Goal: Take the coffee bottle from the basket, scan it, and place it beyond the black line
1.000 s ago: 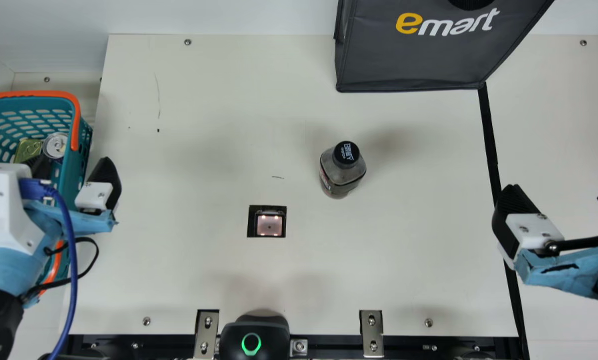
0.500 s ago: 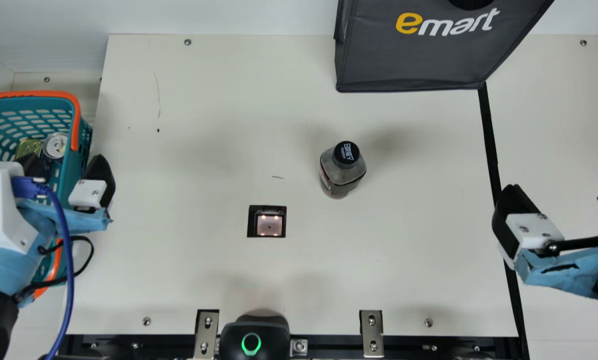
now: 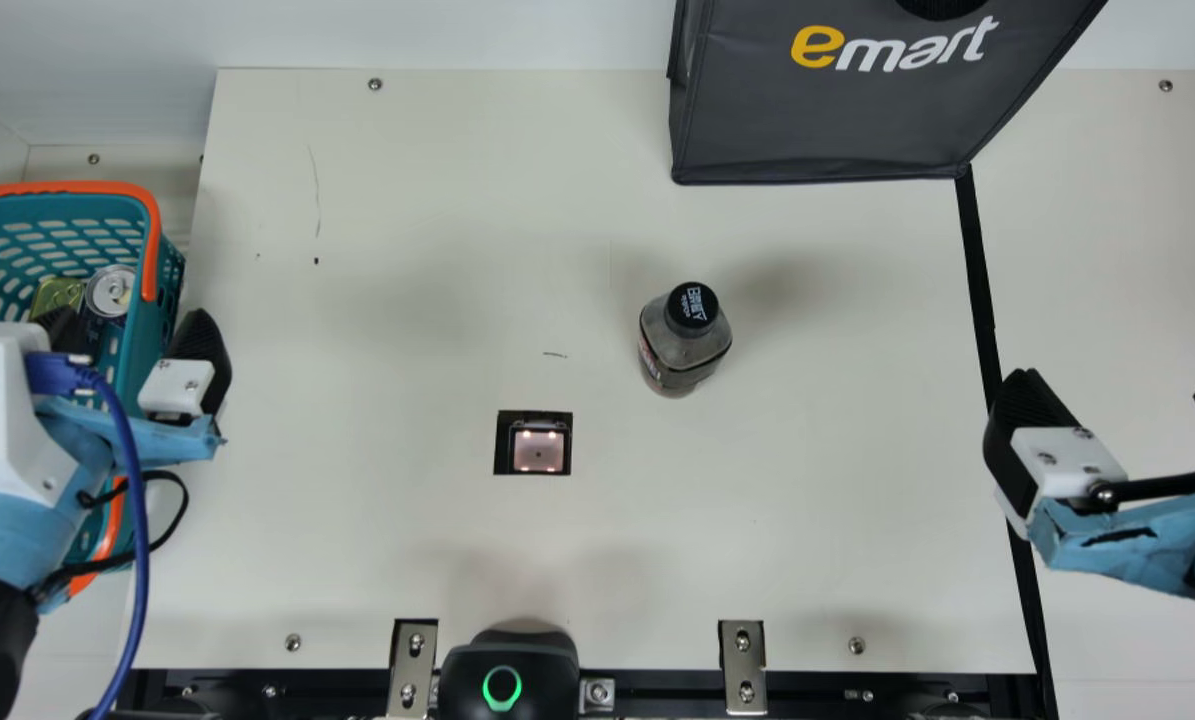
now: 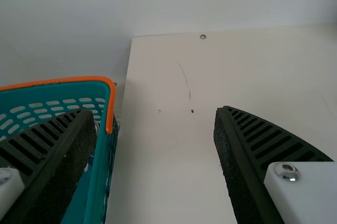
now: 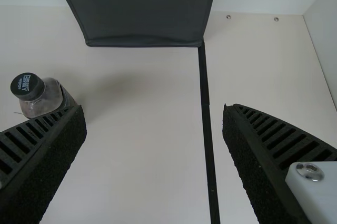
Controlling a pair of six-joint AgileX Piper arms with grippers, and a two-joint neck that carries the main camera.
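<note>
In the main view my left gripper (image 3: 129, 335) is over the right edge of the teal basket (image 3: 165, 270), open. My right gripper (image 3: 1117, 390) stands open above the black line (image 3: 977, 270). The coffee bottle (image 3: 685, 340) is upright on the table, left of the line, with a black cap. The left wrist view has the left gripper (image 4: 155, 113) with fingers wide apart and nothing between them, beside the basket (image 4: 100, 182). In the right wrist view the right gripper (image 5: 155, 109) is also empty, with the bottle (image 5: 45, 97) partly behind one finger and the line (image 5: 206, 108) between the fingers.
The scanner window (image 3: 538, 449) is set in the table left of and nearer than the bottle. A dark bag (image 3: 817, 110) stands at the back. A can (image 3: 111, 290) and a yellowish item (image 3: 55, 300) lie in the basket. A black device (image 3: 509, 675) sits at the front edge.
My left gripper has shifted slightly to the left, over the basket's edge, and has kept almost still since the middle frame. The right arm and the bottle have not moved.
</note>
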